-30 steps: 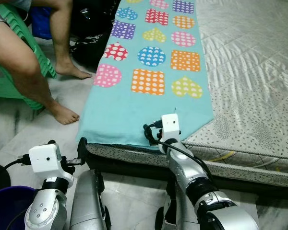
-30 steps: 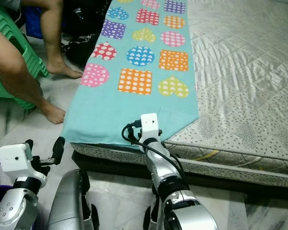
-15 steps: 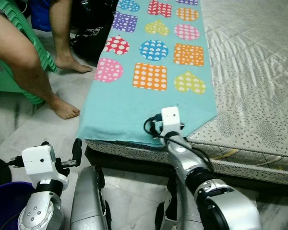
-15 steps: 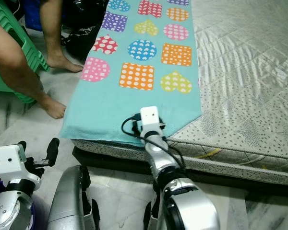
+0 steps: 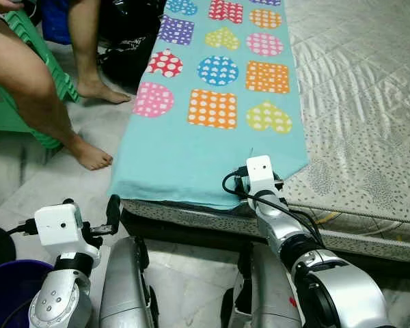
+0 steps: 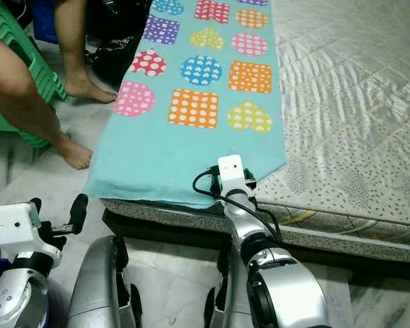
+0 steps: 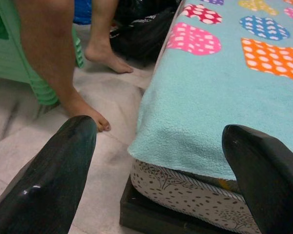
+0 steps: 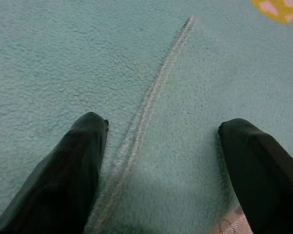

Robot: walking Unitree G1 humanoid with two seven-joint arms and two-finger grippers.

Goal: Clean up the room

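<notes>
Right gripper [image 8: 161,161], fingers spread, straddles the hemmed edge of the turquoise blanket [image 5: 212,143] directly beneath, apparently to pinch it; left gripper [image 7: 161,161], also spread, idles beside the mattress [image 5: 369,102].

Teal blanket [image 6: 191,147] with polka-dot hearts, circles and squares lies lengthwise along the left side of the grey quilted mattress [image 6: 355,102], near edge hanging over the mattress front. Right arm [image 6: 249,232] reaches forward; its white wrist camera block [image 6: 233,174] sits at the blanket's near right corner, fingers hidden beyond it. Left gripper [image 6: 77,207] low at near left over the marble floor [image 6: 48,184], one black finger visible. Far left: a person's bare legs and feet [image 6: 75,156], green plastic chair [image 6: 27,68], black bag [image 6: 119,34].
</notes>
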